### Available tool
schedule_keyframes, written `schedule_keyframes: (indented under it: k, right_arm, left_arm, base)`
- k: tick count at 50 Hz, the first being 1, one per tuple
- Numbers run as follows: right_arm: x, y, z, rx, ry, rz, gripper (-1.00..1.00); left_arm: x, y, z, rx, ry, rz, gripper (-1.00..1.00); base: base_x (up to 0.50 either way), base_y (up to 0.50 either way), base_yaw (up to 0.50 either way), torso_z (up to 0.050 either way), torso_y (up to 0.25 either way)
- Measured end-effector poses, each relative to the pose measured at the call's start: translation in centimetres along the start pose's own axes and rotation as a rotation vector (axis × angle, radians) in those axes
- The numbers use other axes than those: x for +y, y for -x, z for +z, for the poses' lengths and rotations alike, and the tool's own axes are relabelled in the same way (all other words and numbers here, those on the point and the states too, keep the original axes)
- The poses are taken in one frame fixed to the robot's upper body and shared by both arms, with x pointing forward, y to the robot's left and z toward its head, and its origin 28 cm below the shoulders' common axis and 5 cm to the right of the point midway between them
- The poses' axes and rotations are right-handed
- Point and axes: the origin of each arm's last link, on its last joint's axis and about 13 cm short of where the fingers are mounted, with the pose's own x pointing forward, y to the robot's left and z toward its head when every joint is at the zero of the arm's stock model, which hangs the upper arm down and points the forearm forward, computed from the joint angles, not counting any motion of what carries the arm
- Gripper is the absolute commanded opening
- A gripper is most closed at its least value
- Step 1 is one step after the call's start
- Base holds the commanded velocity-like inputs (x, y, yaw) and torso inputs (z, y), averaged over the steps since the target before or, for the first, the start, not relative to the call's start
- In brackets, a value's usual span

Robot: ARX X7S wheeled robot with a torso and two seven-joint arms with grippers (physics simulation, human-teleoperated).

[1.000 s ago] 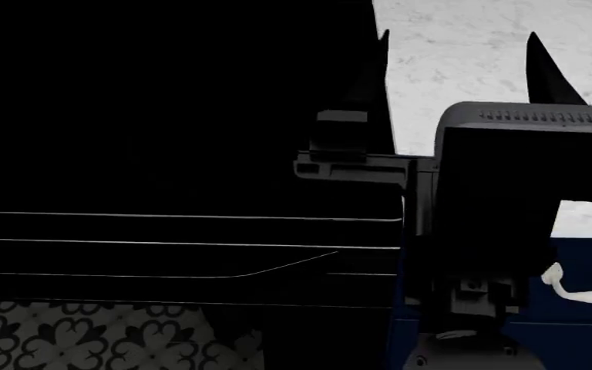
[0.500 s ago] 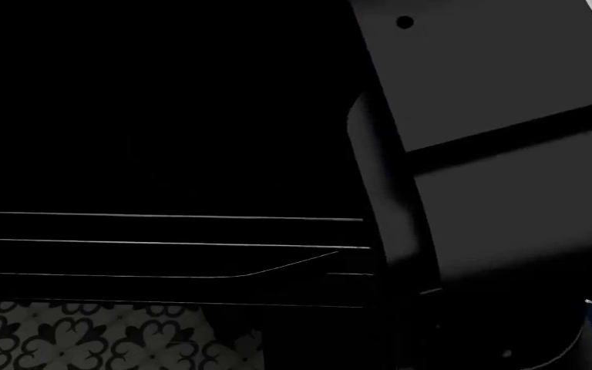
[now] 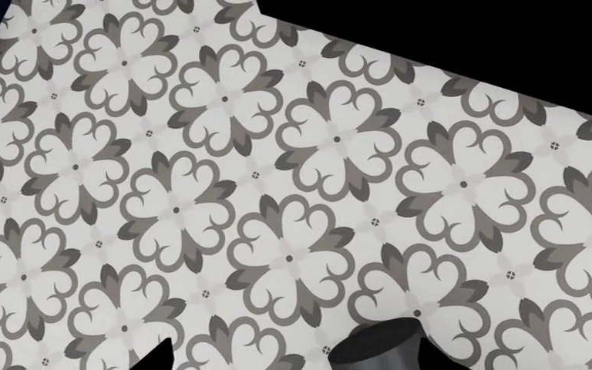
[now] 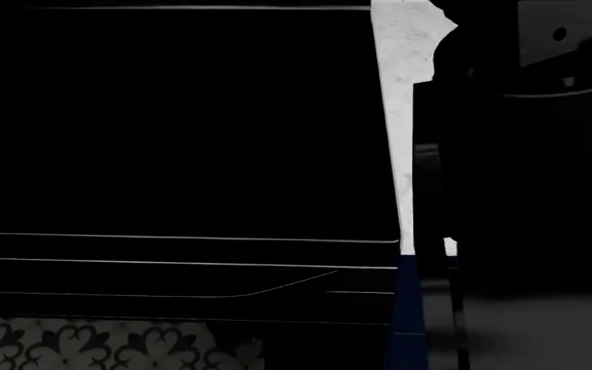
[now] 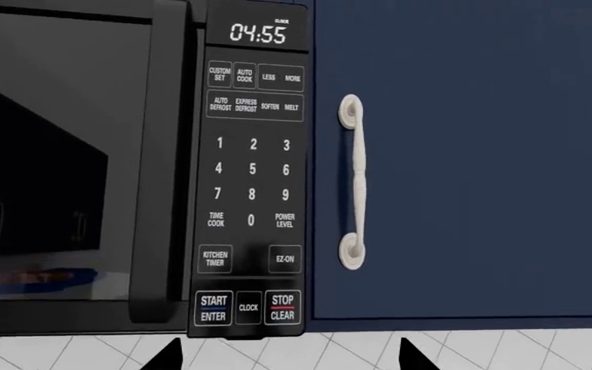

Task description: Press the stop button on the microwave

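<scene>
Navy flat-fronted cabinet door [image 5: 461,154] with a white knobbed bar handle [image 5: 351,181] fills the background of our right wrist view, above white tiling. Beside it sits the glossy black microwave [image 5: 70,169]; its flat keypad panel [image 5: 252,177] reads 04:55, and the rectangular STOP/CLEAR button [image 5: 283,307] sits at the panel's lower corner nearest the cabinet. Our right gripper [image 5: 280,356] shows only two dark fingertips, spread apart and touching nothing. Our left wrist view shows patterned grey-and-white floor tile [image 3: 275,193]; we cannot tell that gripper's state.
</scene>
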Motion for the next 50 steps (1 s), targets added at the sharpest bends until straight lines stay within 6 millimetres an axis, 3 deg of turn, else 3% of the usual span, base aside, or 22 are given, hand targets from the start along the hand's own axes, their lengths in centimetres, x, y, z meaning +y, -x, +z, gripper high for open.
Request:
schedule_keyframes:
  k: [37, 44, 50]
  right_arm:
    - [0.8, -2.2, 1.7, 0.006, -0.037, 0.025, 1.0]
    - [1.2, -2.7, 2.4, -0.02, -0.051, 0.034, 1.0]
    - [1.4, -2.9, 2.6, -0.044, -0.053, 0.027, 1.0]
  left_arm:
    - [0.0, 0.0, 0.0, 0.001, 0.0, 0.0, 1.0]
    - [0.0, 0.0, -0.1, 0.004, 0.0, 0.001, 1.0]
    - [0.0, 0.0, 0.1, -0.003, 0.0, -0.001, 1.0]
  base:
    - [0.0, 0.0, 0.0, 0.05, 0.0]
    - [0.49, -0.11, 0.0, 0.05, 0.0]
    - [0.0, 0.0, 0.0, 0.05, 0.0]
